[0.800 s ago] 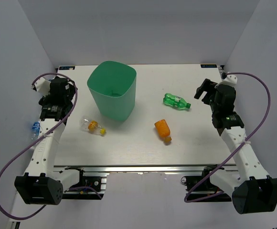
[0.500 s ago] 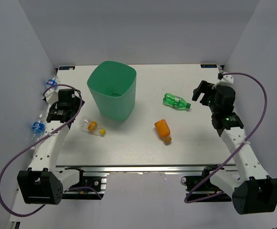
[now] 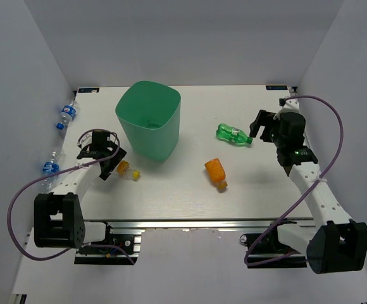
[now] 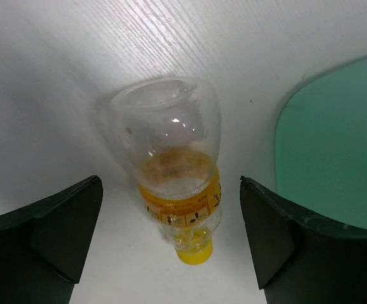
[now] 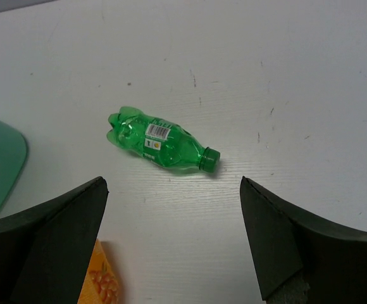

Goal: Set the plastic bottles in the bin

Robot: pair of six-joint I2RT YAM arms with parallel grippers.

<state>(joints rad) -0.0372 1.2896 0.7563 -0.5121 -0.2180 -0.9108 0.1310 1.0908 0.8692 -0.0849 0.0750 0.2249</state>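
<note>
The left fingers (image 4: 50, 234) are spread wide and hold nothing. Between them, untouched, a clear yellow-capped bottle (image 4: 174, 164) lies on the white tabletop (image 4: 57, 82), just beside the mint-green bin (image 3: 147, 120) at its 7 o'clock. The right fingers (image 5: 50, 240) are spread just as wide, empty, above a green bottle (image 5: 158, 144). Only the overhead view shows the bin's open rim at 11 o'clock, the whole orange bottle (image 3: 216, 172) at 4 o'clock, and two blue-capped bottles (image 3: 65, 114) beyond the 9 o'clock edge.
</note>
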